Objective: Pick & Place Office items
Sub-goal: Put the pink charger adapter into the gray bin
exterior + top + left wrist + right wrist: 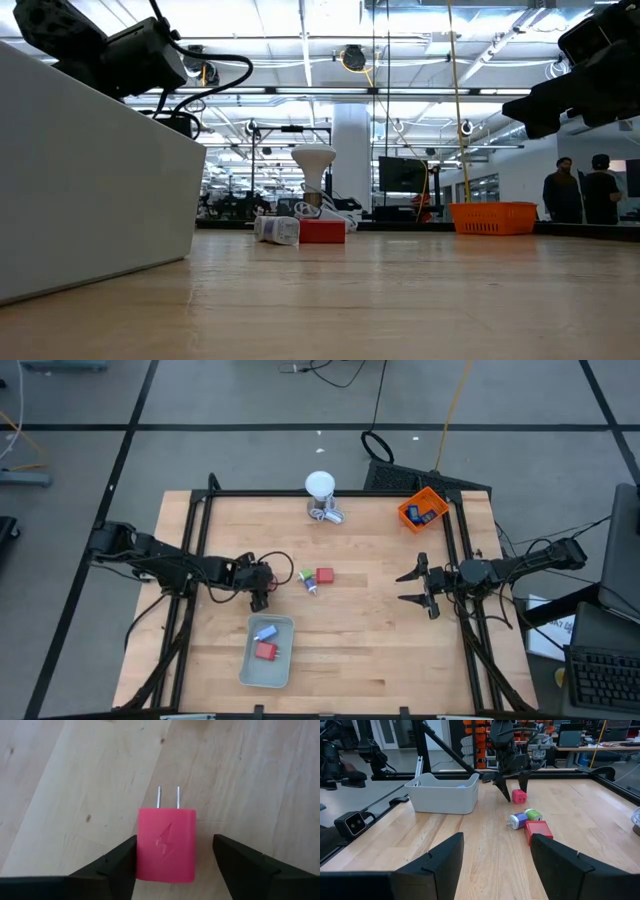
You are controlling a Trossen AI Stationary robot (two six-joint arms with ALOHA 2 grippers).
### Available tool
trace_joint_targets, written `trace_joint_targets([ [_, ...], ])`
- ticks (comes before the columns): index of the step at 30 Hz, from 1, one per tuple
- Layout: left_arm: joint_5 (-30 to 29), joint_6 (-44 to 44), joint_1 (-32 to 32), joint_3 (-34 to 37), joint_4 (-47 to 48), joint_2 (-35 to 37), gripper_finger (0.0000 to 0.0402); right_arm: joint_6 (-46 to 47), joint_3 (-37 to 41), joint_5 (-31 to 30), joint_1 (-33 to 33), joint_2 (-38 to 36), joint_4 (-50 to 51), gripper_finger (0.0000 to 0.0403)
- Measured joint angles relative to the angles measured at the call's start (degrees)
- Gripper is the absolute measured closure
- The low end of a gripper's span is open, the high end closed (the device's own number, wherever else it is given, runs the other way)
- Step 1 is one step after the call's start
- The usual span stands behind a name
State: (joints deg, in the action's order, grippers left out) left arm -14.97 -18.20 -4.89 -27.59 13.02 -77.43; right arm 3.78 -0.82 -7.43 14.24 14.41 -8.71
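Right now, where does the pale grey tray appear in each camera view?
High view: grey tray low in the picture, left of centre.
Low view: its wall fills the left side.
Left wrist view: not in it.
Right wrist view: tray far across the table.
Shared landmark: red block, mid-table, absent only from the left wrist view.

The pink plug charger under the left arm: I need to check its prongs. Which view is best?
Left wrist view: the pink plug charger is near the middle, both prongs clear. Right wrist view shows it small; high and low views hide it.
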Motion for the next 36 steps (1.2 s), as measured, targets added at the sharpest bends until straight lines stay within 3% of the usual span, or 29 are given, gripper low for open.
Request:
trace_joint_targets([
  [12,-0.03,-0.76,0.00,0.00,-0.07,0.02,0.0238,-0.01,0.00,-0.01,0.00,0.02,0.00,0.0183],
  [15,-0.32,-0.80,0.00,0.00,-0.07,0.04,0.0240,0.01,0.00,-0.01,0.00,0.01,-0.01,0.0183],
  [24,-1.59,-3.58,0.00,-0.01,-0.72,0.04,0.0196,0.01,0.00,-0.01,0.02,0.02,0.00,0.0183],
  [36,-1.61,-3.31,0.00,-0.01,-4.63,0.09,0.0253,0.01,0.00,-0.01,0.00,0.00,-0.01,0.0183],
])
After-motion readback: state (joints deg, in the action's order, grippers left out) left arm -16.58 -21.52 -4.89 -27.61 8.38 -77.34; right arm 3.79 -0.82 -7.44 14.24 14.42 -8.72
